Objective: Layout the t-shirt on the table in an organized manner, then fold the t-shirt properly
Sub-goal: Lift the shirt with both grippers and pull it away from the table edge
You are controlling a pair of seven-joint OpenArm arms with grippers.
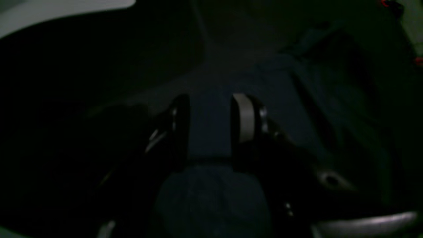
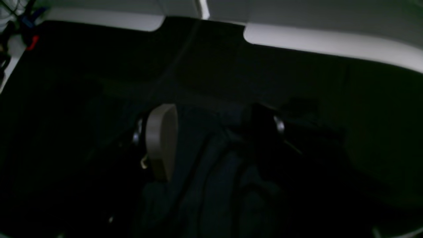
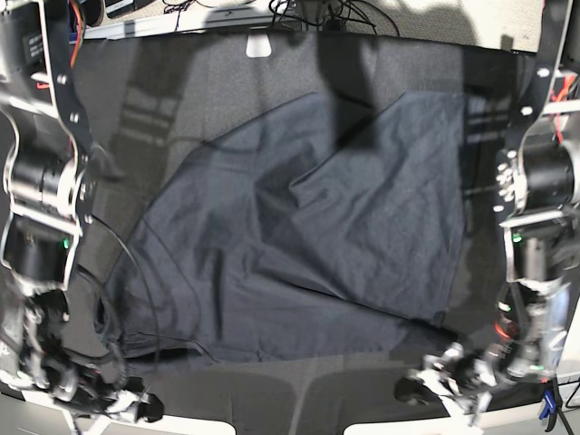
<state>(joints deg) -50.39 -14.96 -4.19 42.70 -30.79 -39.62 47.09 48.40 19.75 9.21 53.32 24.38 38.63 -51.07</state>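
Dark navy cotton t-shirt [image 3: 299,254] lies crumpled mid black-cloth table [image 3: 217,72]; both jaws apart above its near-edge corners, left gripper [image 1: 210,122], right gripper [image 2: 211,138].

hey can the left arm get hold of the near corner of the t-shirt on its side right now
Probably yes. The left gripper is well above the near edge of the table, right by the t-shirt corner, jaws apart with dark blue cloth between them in the wrist view. Nothing blocks it.
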